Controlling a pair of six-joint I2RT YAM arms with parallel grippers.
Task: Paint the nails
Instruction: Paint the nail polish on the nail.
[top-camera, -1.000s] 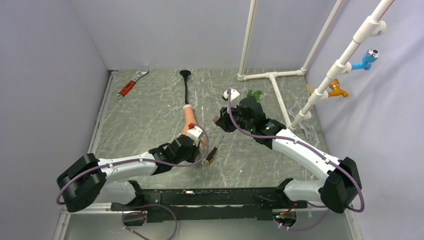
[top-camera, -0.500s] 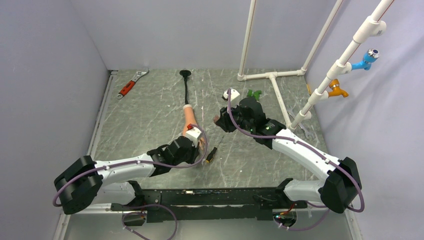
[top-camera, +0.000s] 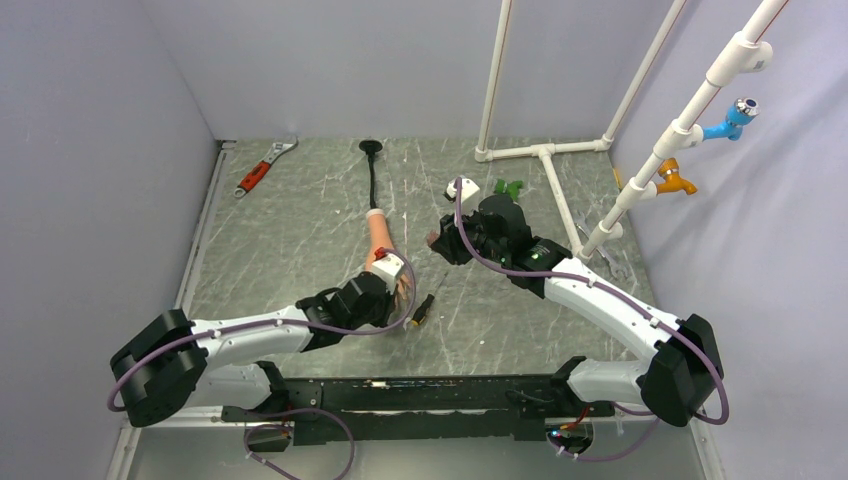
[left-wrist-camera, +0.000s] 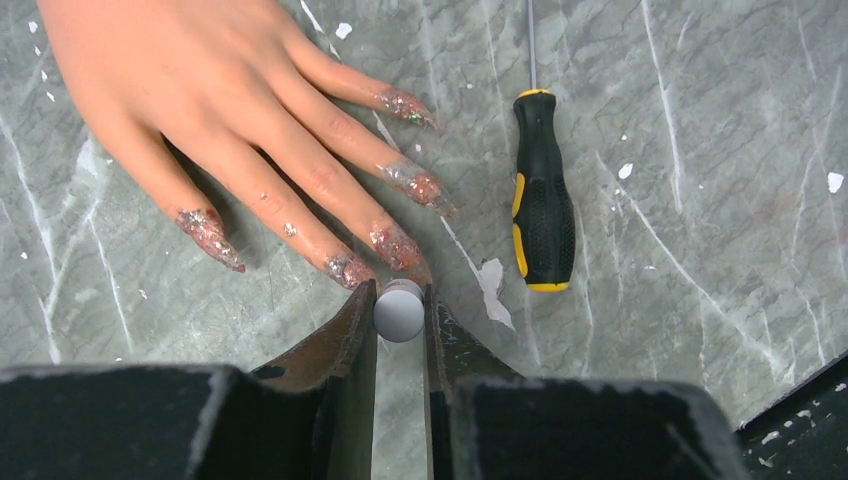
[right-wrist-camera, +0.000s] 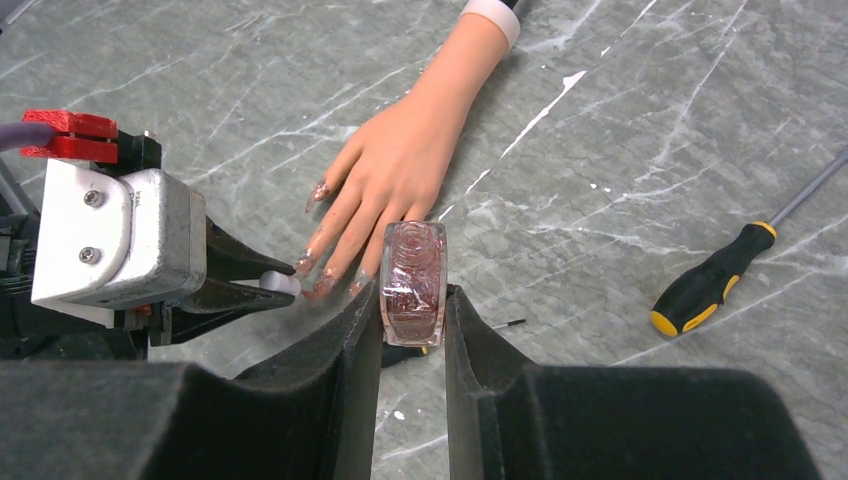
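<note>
1. On the grey marbled desk (top-camera: 300, 230) we see a peach mannequin hand (left-wrist-camera: 200, 90) lying palm down. Its fingers are spread and point toward the arm bases.
2. We see all five nails (left-wrist-camera: 397, 245) in the left wrist view. Each one carries a patchy, glittery pink-silver coat.
3. From the mannequin's wrist a thin black stalk (top-camera: 372, 185) runs toward the back of the desk and ends in a round black foot.
4. Our left hand (left-wrist-camera: 399, 295) is closed to a narrow gap, and its fingers pinch a small white cylinder (left-wrist-camera: 399, 311) at their tips. The cylinder sits just beside the index and middle nails. We cannot tell whether it touches them.
5. Our right hand (right-wrist-camera: 410, 295) is clamped on a clear nail polish bottle (right-wrist-camera: 413, 270) with pink glittery contents. In the top view this hand sits to the right of the mannequin's wrist, apart from it.
6. A black-and-yellow screwdriver (left-wrist-camera: 541, 195) lies flat on the desk beside the little finger. It is near the finger without touching it.
7. At the back left of the desk we see a red-handled adjustable wrench (top-camera: 262, 168), well apart from everything else. A white pipe frame (top-camera: 545, 152) stands at the back right.
</note>
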